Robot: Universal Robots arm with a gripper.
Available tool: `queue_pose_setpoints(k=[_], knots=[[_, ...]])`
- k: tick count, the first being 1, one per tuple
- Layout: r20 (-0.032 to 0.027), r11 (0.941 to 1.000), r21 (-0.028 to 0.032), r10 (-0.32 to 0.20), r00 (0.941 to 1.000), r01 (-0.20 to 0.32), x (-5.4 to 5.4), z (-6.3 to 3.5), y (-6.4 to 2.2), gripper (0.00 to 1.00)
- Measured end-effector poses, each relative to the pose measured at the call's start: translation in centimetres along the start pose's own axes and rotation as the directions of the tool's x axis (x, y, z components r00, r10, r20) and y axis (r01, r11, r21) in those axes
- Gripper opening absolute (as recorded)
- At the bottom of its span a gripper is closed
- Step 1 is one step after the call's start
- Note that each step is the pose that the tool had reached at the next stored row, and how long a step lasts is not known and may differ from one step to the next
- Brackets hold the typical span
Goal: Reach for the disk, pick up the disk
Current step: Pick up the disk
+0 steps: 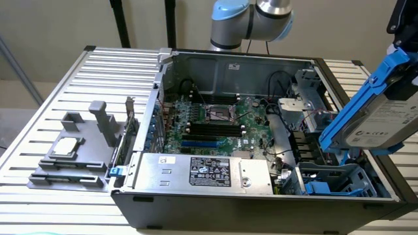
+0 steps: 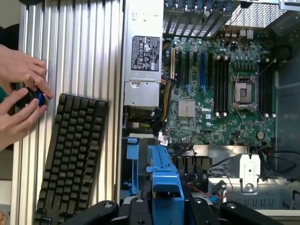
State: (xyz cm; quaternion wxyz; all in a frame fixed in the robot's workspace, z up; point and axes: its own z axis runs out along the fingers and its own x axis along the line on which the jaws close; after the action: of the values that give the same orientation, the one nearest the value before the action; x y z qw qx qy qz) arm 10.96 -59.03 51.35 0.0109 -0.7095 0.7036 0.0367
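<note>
A ribbed aluminium table (image 1: pixel 46 122) carried an open computer case (image 1: pixel 261 205), directly below the jaws. Beside the case lay a grey fixture tray (image 1: pixel 68 164) and, nearer the jaws, a black keyboard (image 2: pixel 70 159).

Robotics lab or test bench for computer assembly. Open tower PC case (image 1: pixel 261 147) lies on its side on ribbed aluminium desk (image 1: pixel 58 107), motherboard (image 2: pixel 220 89) exposed inside. Grey fixture (image 1: pixel 72 156) holding small silver chip (image 1: pixel 65 146) beside case. Black keyboard (image 2: pixel 70 154) on desk near case. Robot arm joints (image 1: pixel 251 19) behind case.
</note>
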Motion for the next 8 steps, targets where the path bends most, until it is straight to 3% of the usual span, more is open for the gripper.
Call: queue_pose_setpoints(k=[2,8], knots=[[0.0033,1.0000,0.0001,0.000,1.0000,0.000,0.13,0.03,-0.01,0.33],[0.0033,1.0000,0.0000,0.000,1.0000,0.000,0.13,0.02,-0.02,0.33]])
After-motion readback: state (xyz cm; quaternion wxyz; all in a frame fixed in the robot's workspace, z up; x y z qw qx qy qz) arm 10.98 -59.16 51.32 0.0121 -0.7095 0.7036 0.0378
